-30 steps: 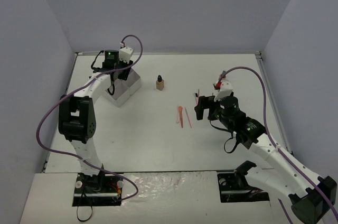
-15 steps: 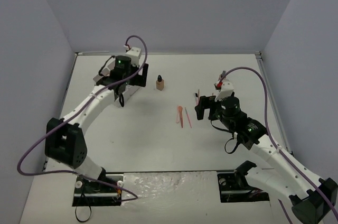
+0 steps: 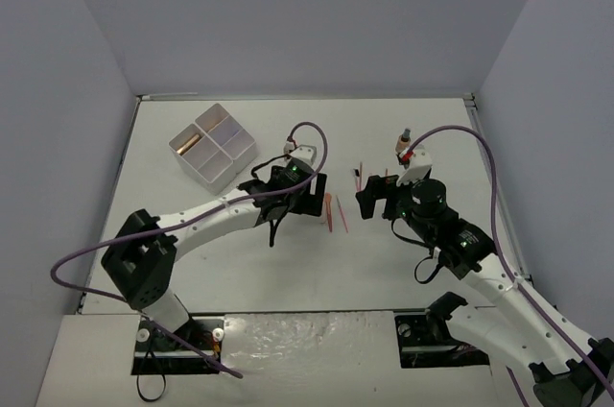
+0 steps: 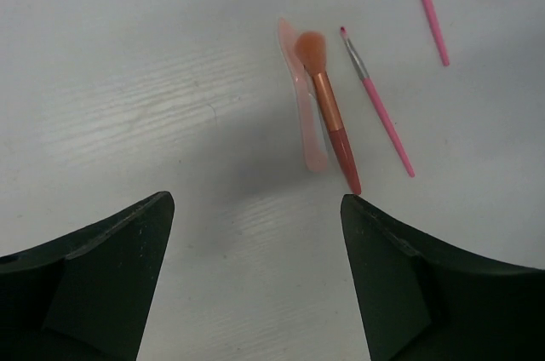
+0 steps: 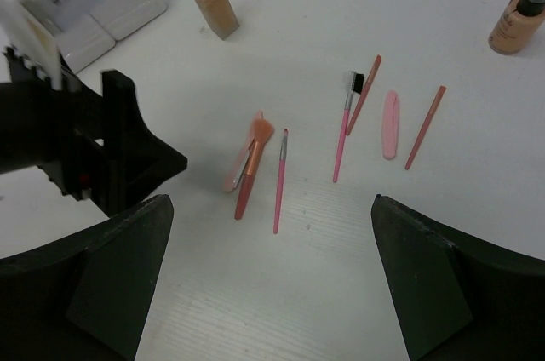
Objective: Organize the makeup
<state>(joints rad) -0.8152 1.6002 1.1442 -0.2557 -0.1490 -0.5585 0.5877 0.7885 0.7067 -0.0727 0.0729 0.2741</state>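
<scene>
Table (image 3: 317, 273) carries it all. White four-compartment box (image 3: 213, 146) sits upper left in the top view, with a brown-gold tube (image 3: 189, 143) in its left cell. Left gripper (image 4: 255, 208) hangs over mid-table, fingers spread, nothing between. We see the same on the right gripper (image 5: 271, 208). In the right wrist view, tan bottle (image 5: 213, 3) stands upper left and second tan bottle (image 5: 519, 16) upper right. Orange-tipped brush (image 4: 328, 118) touches a pale pink spatula (image 4: 305, 114), with a thin pink stick (image 4: 379, 106) just beside.

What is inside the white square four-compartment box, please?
The white four-compartment box holds one slim brown-gold tube, lying in its left compartment. The other three compartments show only white floor, though the near walls may hide a strip.
</scene>
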